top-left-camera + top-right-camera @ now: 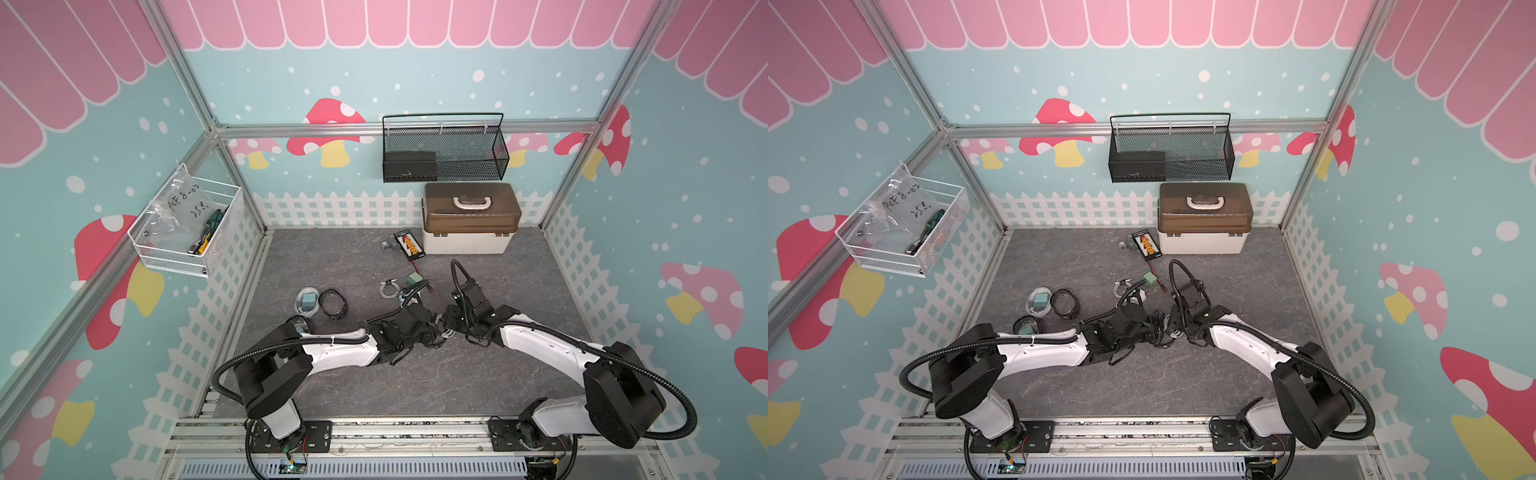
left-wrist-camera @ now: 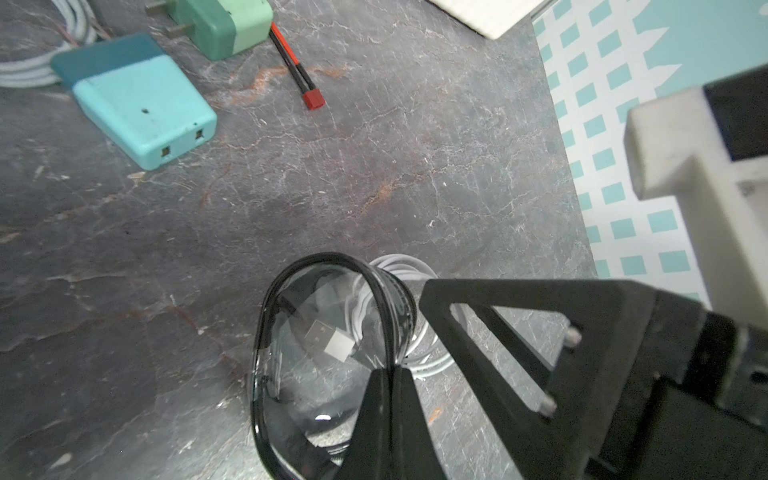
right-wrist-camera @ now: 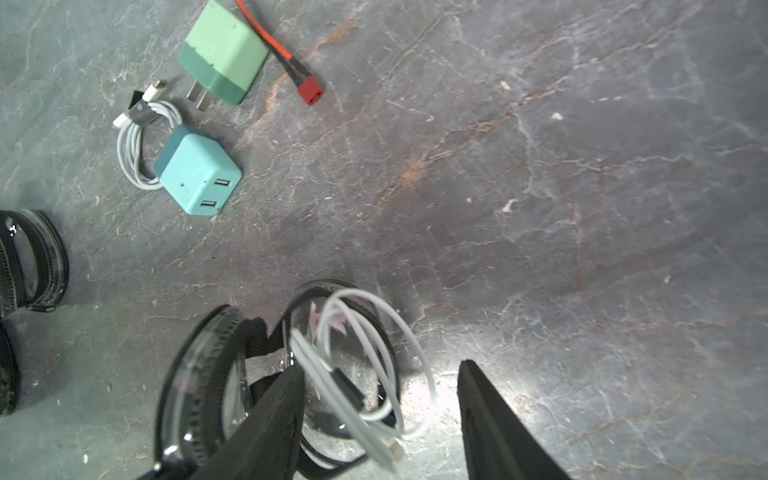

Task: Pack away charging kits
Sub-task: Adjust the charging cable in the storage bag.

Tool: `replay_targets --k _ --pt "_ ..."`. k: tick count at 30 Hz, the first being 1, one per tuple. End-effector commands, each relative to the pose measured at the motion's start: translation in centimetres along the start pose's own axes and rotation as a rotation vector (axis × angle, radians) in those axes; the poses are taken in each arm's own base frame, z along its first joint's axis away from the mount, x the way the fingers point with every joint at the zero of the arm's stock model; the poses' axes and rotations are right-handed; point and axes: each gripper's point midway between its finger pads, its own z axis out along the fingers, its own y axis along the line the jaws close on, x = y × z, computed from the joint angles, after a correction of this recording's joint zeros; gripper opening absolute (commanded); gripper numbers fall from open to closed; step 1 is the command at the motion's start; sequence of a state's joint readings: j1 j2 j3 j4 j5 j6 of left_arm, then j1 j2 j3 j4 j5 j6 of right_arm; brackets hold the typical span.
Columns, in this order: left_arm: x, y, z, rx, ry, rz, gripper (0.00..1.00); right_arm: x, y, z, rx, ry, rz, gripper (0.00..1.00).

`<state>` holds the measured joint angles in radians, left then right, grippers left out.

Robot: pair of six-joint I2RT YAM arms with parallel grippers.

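Note:
My left gripper (image 2: 390, 374) is shut on the black zipper rim of a clear round pouch (image 2: 299, 382), holding it open on the floor. My right gripper (image 3: 380, 368) is open just above the pouch (image 3: 199, 374), and a loose coil of white cable (image 3: 320, 374) hangs between its fingers, over the pouch mouth. In both top views the two grippers meet mid-floor (image 1: 440, 330). A teal adapter (image 3: 199, 174), a green adapter (image 3: 222, 52) and a tied white coil (image 3: 133, 153) lie beyond. Another pouch holding an adapter (image 1: 307, 301) and an empty one (image 1: 332, 303) lie to the left.
A white box with a brown lid (image 1: 469, 216) stands at the back, next to a black board with orange connectors (image 1: 409, 243) whose red-black wire (image 3: 311, 91) ends by the green adapter. A black mesh basket (image 1: 444, 149) and a white wire basket (image 1: 187, 224) hang on the walls.

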<state>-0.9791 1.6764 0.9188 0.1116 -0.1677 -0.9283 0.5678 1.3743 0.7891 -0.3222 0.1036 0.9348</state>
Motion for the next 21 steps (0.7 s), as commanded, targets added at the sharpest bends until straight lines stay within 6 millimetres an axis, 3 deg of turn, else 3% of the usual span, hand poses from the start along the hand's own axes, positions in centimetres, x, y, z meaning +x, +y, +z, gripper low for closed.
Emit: replay_targets --k 1,5,12,21 --pt "-0.9 0.0 0.2 -0.024 -0.025 -0.016 0.00 -1.5 -0.3 -1.3 -0.029 -0.043 0.010 0.58" --pt "-0.7 -0.2 0.4 -0.021 -0.010 -0.007 0.00 -2.9 -0.9 -1.8 -0.046 -0.060 0.020 0.57" --pt "-0.6 -0.5 0.8 -0.013 0.003 0.000 0.00 -3.2 -4.1 0.0 0.062 -0.051 0.057 0.57" --pt "-1.1 -0.8 1.3 -0.038 -0.003 0.011 0.00 0.5 -0.7 2.4 0.027 0.032 -0.040 0.48"
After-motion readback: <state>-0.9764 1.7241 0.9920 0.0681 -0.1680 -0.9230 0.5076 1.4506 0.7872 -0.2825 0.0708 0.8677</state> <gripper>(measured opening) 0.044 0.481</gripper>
